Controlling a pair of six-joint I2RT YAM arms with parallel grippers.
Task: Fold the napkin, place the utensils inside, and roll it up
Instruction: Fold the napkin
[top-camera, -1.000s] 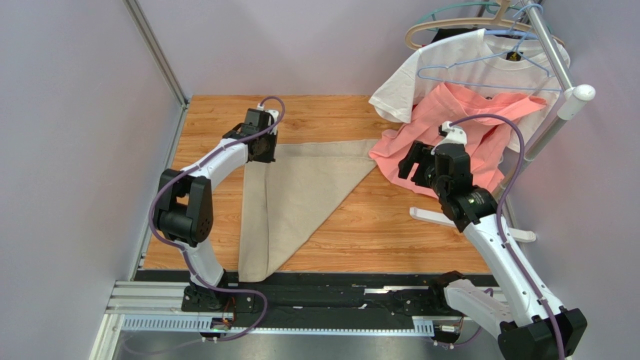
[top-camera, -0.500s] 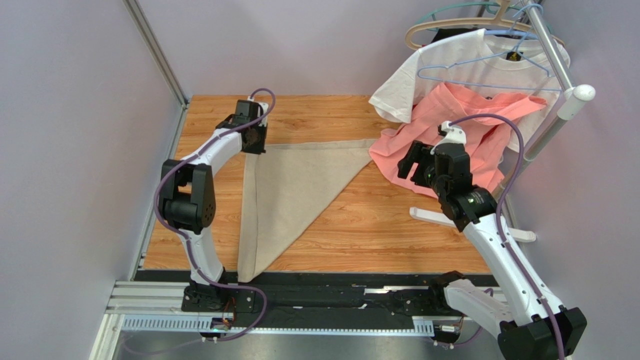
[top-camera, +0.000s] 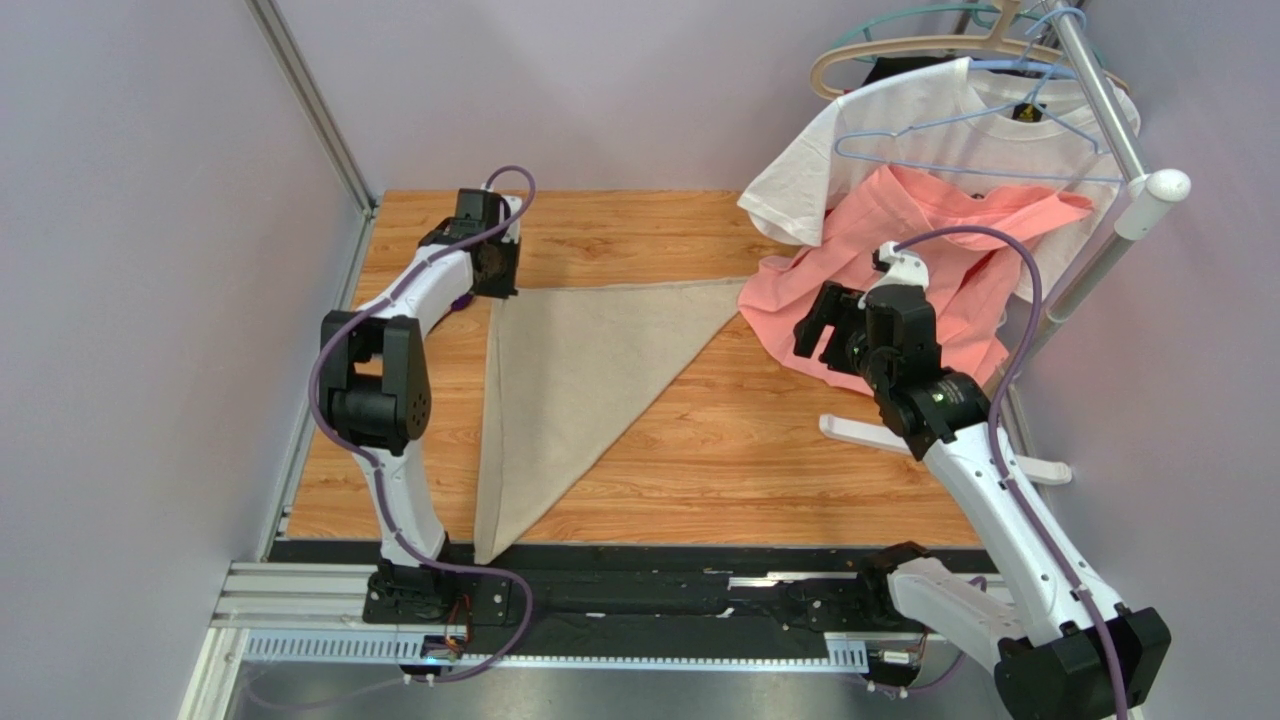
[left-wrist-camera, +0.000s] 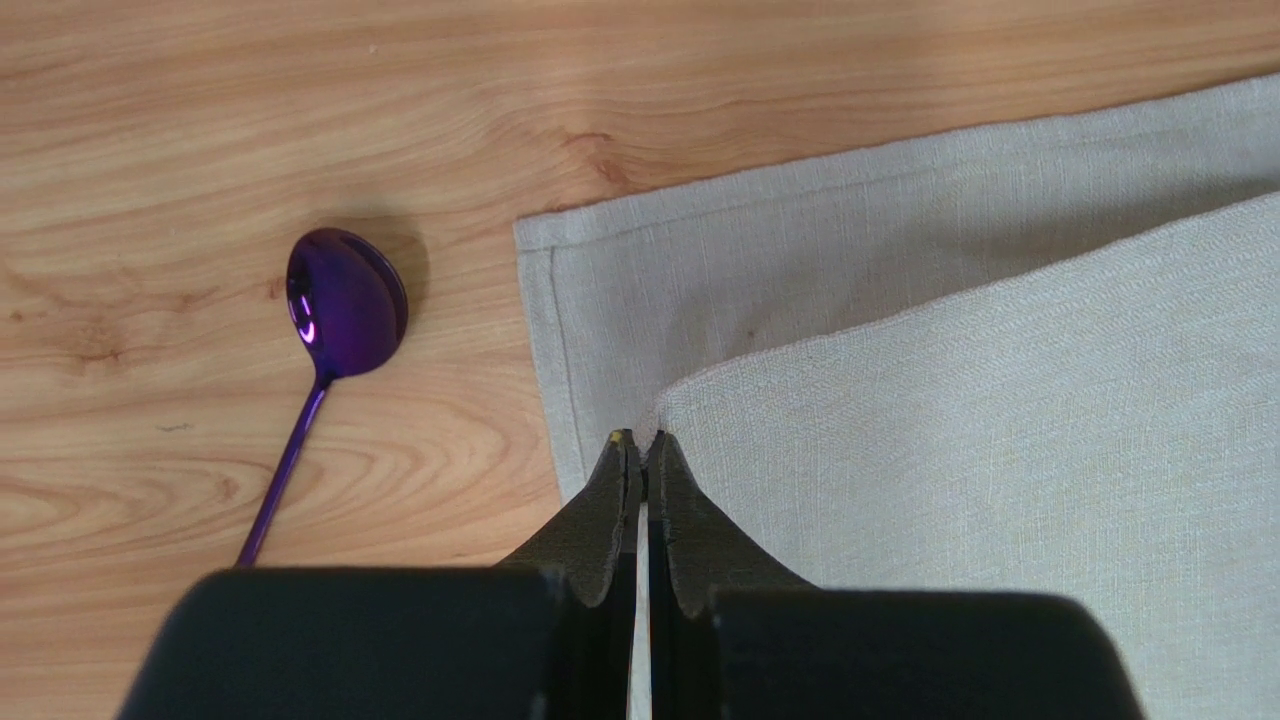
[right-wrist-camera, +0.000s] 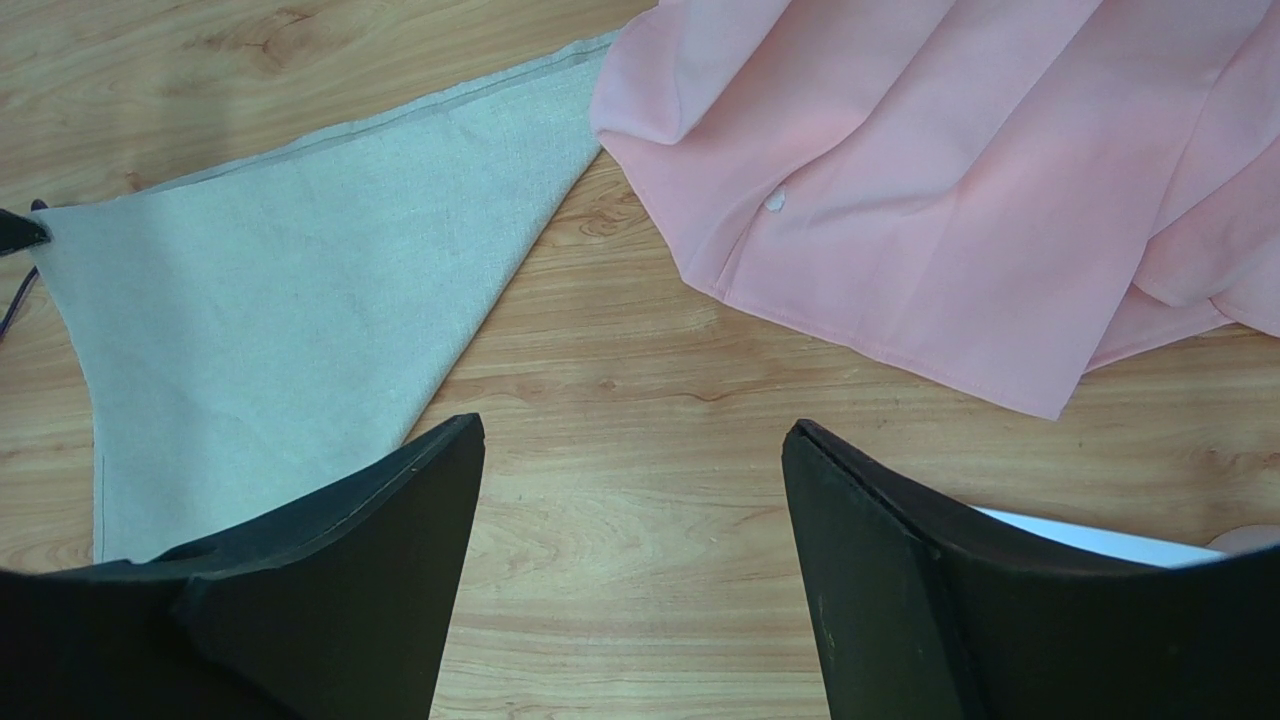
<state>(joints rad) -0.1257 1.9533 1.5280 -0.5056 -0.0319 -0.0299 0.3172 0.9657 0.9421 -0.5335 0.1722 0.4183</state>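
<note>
Black left gripper (left-wrist-camera: 642, 450): fingers pressed together, pinching the corner of the upper layer of the beige napkin (left-wrist-camera: 977, 450). In the overhead view we list it (top-camera: 493, 270) at the far left part of the wooden table (top-camera: 781, 465).

Beige napkin (top-camera: 579, 375): folded into a triangle, lying flat. A shorter edge runs along the far side towards the right. One point lies at the near edge of the table by the left arm's base. Under the pinched corner we note the lower layer's hemmed corner, showing slightly past the upper one.

Purple spoon (left-wrist-camera: 343, 308): glossy oval bowl, thin handle. It lies on bare wood just left of the napkin's corner, not touching the cloth.

Right gripper (right-wrist-camera: 631, 432): fingers spread wide, holding nothing. It hangs above bare wood between the napkin's right point and a salmon-pink garment (right-wrist-camera: 932, 165). We place it (top-camera: 824, 323) right of centre in the overhead view.

Salmon-pink garment (top-camera: 902, 255): draped onto the table's far right, its hem just beside the napkin's right point.

White T-shirt (top-camera: 902, 120): on a hanger behind the pink garment.
</note>
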